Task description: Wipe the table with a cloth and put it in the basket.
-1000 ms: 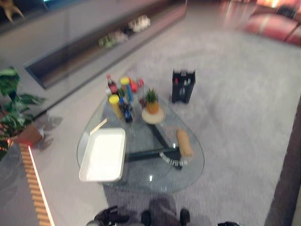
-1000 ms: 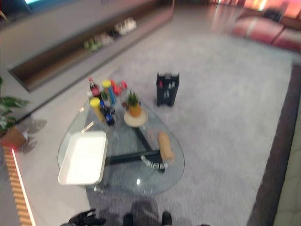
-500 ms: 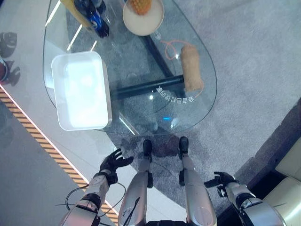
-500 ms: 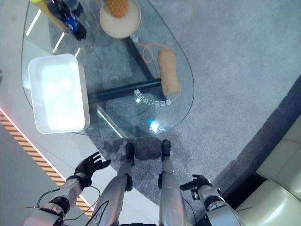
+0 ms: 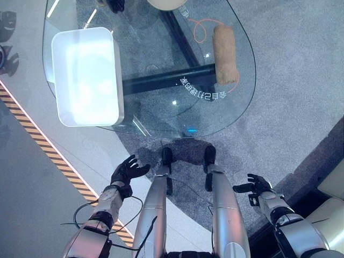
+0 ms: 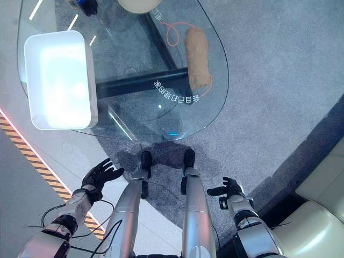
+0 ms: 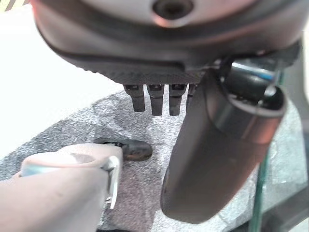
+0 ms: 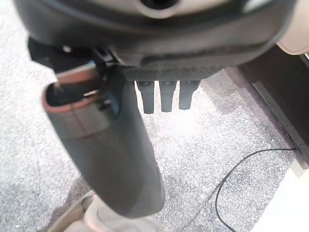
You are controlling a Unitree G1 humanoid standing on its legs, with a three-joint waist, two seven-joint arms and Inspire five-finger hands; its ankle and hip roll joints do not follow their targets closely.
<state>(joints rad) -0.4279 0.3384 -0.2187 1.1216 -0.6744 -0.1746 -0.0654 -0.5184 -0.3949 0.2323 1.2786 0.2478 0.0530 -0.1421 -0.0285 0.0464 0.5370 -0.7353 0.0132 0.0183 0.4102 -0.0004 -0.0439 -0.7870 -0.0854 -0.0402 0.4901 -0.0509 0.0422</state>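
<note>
Rolled tan cloth (image 5: 225, 47) lies at upper right of the frame on the rounded glass worktop (image 5: 161, 115), white rectangular plastic basket (image 5: 86, 76) at upper left, well apart. Left hand (image 5: 128, 171) low left, fingers spread, empty; right hand (image 5: 257, 186) low right, fingers apart, empty.

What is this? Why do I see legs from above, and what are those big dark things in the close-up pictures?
This is a walking robot, and its head camera looks down past its own body. Its left hand and right hand hang open at its sides, holding nothing. The two close-up pictures come from cameras on its wrists, so the dark shapes are its own thumbs and fingers over the carpet. In front stands a glass table. On it lie a rolled brown cloth and a white basket. The robot is meant to wipe the table with the cloth, then drop it in the basket.
</note>
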